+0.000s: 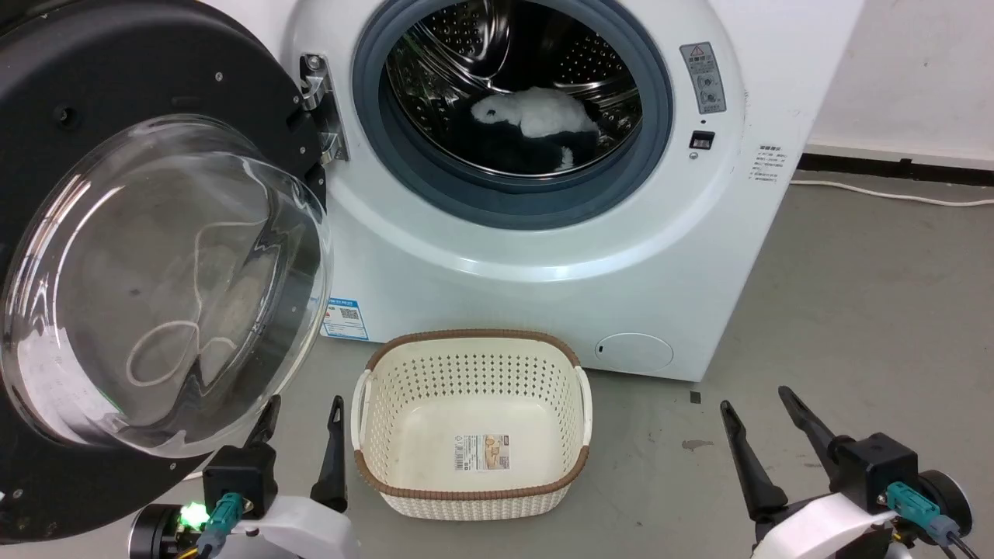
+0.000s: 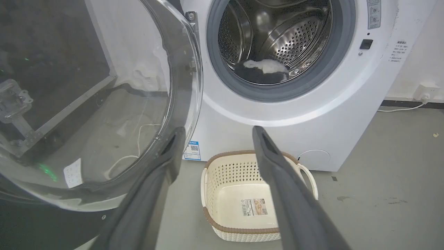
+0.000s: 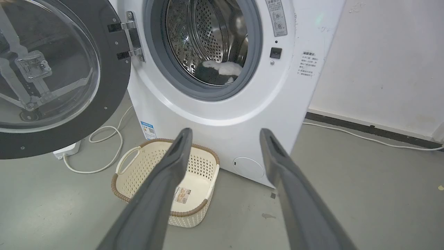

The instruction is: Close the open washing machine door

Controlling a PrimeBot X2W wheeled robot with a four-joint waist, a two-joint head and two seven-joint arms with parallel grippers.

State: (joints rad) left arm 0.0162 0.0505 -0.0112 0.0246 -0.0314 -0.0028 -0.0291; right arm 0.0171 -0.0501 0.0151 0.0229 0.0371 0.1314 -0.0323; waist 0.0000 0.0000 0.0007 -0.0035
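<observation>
The washing machine door (image 1: 155,287) (image 2: 86,104) (image 3: 52,69), round, black, with a bulging clear glass bowl, stands swung wide open at the left on its metal hinge (image 1: 318,109). The white washing machine (image 1: 543,256) (image 2: 277,114) (image 3: 215,114) shows its grey gasket and steel drum, with white and dark laundry (image 1: 536,116) inside. My left gripper (image 1: 303,407) (image 2: 216,133) is open, low at the left, just under the door's glass bowl. My right gripper (image 1: 757,400) (image 3: 225,133) is open at the lower right, over bare floor.
A cream perforated laundry basket (image 1: 470,423) (image 2: 256,194) (image 3: 166,180) stands on the grey floor in front of the machine, between my grippers. A white cable (image 3: 104,152) and a power block lie behind the door. Another cord (image 1: 885,194) runs along the right wall.
</observation>
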